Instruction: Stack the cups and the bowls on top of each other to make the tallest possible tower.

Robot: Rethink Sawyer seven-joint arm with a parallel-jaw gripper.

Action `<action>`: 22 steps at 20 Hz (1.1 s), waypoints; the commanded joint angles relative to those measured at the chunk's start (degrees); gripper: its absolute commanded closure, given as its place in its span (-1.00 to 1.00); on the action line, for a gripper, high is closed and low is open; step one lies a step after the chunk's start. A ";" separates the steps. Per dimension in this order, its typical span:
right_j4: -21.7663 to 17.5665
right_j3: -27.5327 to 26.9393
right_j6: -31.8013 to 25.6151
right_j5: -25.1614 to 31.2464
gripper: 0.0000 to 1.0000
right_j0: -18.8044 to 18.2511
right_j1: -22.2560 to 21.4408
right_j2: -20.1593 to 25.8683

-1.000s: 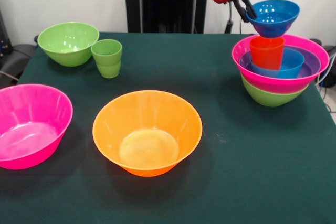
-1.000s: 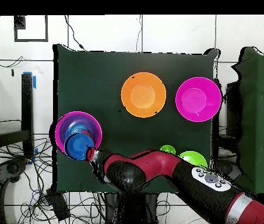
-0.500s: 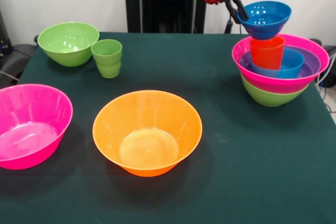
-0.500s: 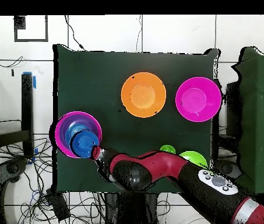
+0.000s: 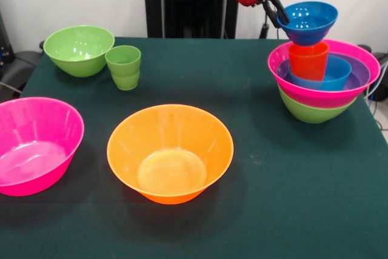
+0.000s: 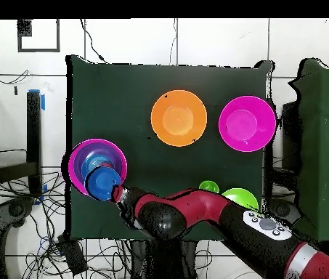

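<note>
The gripper is clamped on the rim of a small blue bowl, held right over the orange-red cup in the tower at the table's right. Both views show the arm.

I see a glossy blue plastic bowl above an orange-red smooth tumbler, a pink-rimmed, green-based nested pile, an orange big bowl, a pink bowl, a light green bowl and cup, dark green cloth.
</note>
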 commanded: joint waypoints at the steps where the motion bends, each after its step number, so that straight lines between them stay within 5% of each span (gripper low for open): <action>1: -4.48 -3.73 0.90 -4.10 1.00 3.22 4.27 -3.75; 22: -7.21 -6.43 0.49 -6.50 1.00 4.04 7.06 -6.32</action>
